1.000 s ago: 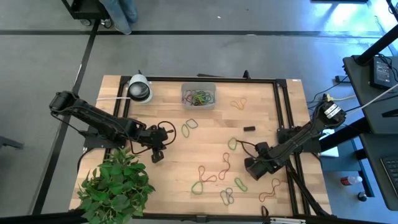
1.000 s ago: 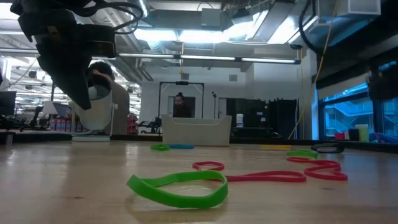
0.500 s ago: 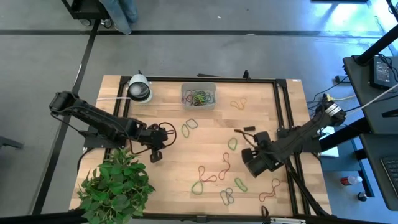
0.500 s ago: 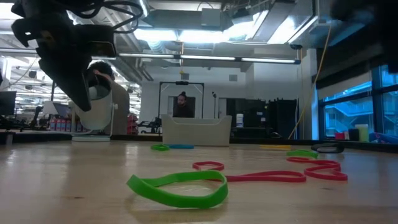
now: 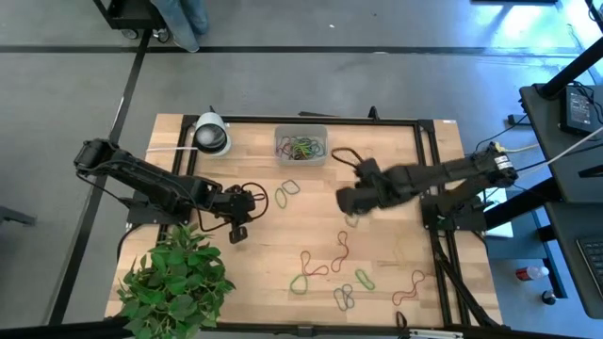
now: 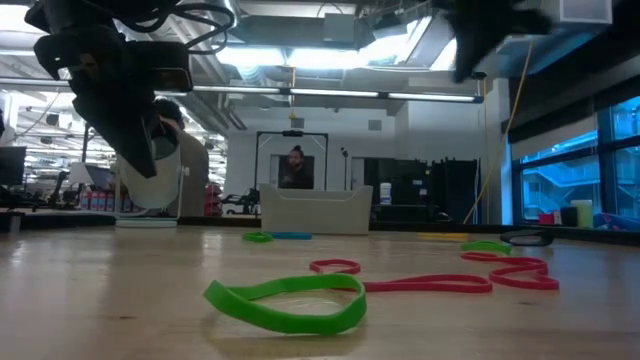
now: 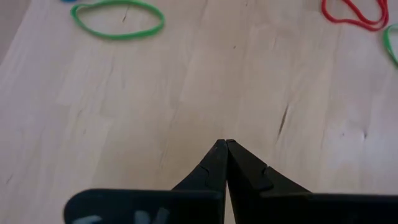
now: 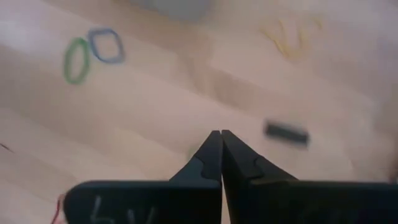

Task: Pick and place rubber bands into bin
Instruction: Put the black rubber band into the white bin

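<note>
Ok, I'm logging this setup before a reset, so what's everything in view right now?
bin: one, clear, table's far edge, holding a tangle of bands.
rubber bands: about a dozen loose, green, red, orange, tan, across the table's middle and near side.
corded device on a stand: one, white and black, far left.
plant: one, green, near-left corner.
small block: one, black.
people: two, in the room behind.
left end effector: shut, empty.
right end effector: shut, nothing visibly held.

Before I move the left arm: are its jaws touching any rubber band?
Apart. The left wrist view shows the left gripper shut on nothing, bare wood between it and the green band.
</note>
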